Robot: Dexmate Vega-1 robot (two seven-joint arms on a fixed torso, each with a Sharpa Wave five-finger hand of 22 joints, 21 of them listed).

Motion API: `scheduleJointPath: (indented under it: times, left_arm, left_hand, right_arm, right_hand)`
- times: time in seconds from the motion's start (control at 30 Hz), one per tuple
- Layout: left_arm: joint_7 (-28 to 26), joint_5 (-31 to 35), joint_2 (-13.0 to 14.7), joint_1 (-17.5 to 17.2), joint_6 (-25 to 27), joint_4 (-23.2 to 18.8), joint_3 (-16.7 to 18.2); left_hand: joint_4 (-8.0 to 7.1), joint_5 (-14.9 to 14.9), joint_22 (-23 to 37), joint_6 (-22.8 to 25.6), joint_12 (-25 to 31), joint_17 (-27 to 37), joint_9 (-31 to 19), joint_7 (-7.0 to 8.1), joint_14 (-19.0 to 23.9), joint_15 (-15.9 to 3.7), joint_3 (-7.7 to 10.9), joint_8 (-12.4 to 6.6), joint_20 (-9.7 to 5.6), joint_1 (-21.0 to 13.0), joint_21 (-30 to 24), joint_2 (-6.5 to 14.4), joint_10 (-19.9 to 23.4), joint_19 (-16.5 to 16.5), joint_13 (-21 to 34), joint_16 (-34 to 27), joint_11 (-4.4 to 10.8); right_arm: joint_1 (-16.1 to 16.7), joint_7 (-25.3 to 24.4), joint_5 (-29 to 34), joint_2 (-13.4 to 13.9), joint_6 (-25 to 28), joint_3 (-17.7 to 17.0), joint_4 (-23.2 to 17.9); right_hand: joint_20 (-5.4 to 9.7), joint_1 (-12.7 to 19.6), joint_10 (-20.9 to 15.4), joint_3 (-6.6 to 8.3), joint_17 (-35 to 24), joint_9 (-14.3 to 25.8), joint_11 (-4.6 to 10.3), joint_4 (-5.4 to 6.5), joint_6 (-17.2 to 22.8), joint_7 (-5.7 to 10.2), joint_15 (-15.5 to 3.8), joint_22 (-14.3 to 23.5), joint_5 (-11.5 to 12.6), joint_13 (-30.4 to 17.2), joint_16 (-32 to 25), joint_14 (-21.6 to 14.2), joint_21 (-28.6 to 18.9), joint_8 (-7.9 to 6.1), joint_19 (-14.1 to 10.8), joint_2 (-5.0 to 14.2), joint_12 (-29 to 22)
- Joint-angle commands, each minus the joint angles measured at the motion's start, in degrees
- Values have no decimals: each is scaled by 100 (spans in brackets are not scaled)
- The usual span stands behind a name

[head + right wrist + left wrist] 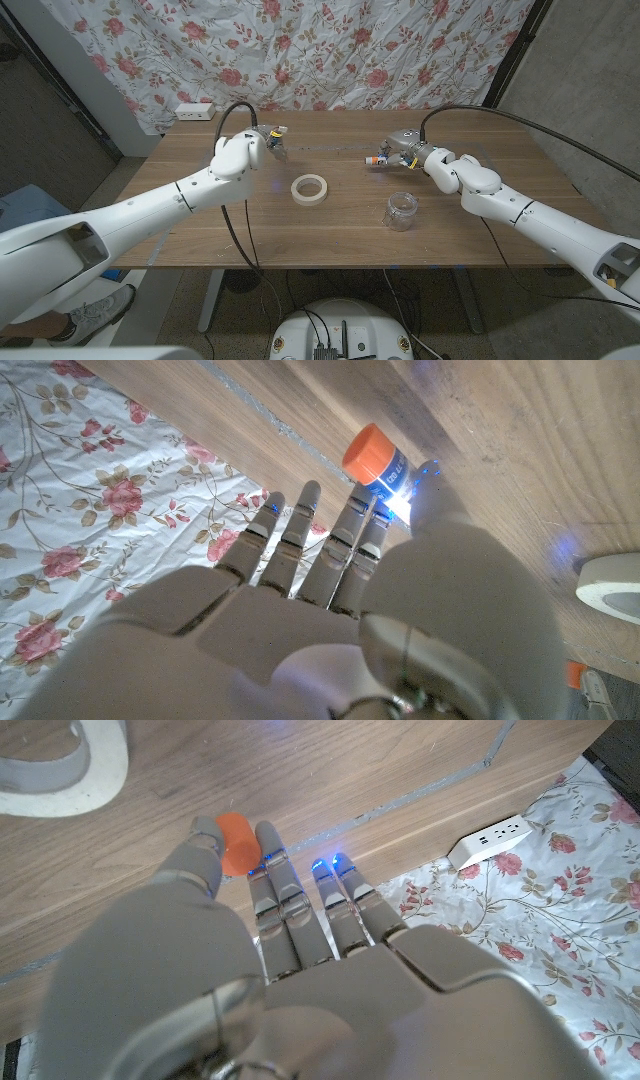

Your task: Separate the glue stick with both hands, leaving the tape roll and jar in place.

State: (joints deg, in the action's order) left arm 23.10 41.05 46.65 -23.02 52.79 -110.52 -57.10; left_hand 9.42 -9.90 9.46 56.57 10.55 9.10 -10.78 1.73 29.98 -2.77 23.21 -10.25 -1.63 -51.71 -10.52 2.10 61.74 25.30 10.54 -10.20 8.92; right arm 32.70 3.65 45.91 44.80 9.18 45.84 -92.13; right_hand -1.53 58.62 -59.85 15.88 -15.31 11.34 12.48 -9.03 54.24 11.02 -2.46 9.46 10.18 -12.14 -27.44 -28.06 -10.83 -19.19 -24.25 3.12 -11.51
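The glue stick is in two parts, about a hand's width or more apart over the table. My left hand (243, 154) pinches a small orange cap (236, 844) between thumb and finger at the back left. My right hand (412, 150) grips the glue stick body (381, 466), which has a blue-and-white label and an orange end that points toward the left hand; the same body (376, 160) sticks out of the hand in the head view. The white tape roll (311, 188) lies flat on the table between the hands. The clear jar (401, 210) stands in front of my right hand.
The wooden table (330, 240) has bare room along its front. A floral cloth (330, 50) hangs behind it, and a white power strip (195, 111) lies at its back left edge. The tape roll's edge (60, 770) is near my left hand.
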Motion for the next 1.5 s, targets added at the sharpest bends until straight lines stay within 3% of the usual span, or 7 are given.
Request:
scheduleJointPath:
  times: [0.03,0.33,1.5]
  left_arm:
    - [175,468,-95,-160,66,144,-19]
    - [328,580,-156,-245,38,248,45]
    - [722,1067,-351,-418,-70,611,82]
  left_hand:
    - [11,-45,10,20,-13,13,-15,43,-26,-180,-24,-27,-12,62,-7,-4,-233,-18,9,9,210]
    - [4,-49,6,-143,-38,14,-14,161,-31,-113,-64,-6,-57,120,23,-12,-459,-155,11,4,235]
    - [0,-57,4,-236,6,15,-16,164,-103,-104,-104,-37,-54,191,11,-5,-560,-198,13,15,252]
  right_arm:
    - [42,18,-10,25,47,2,-56]
    - [48,51,30,38,51,24,-78]
    - [63,-10,99,-52,189,166,188]
  right_hand:
    - [12,5,48,9,-26,26,1,10,153,194,-777,13,31,-26,22,-23,-7,-9,-42,56,-7]
    - [12,-10,68,6,-30,25,-1,15,128,194,-770,13,32,-27,28,-24,-6,6,-45,49,-4]
    - [18,-46,111,12,-27,23,-2,18,51,191,-782,13,43,-27,61,-59,-8,54,-69,15,-7]
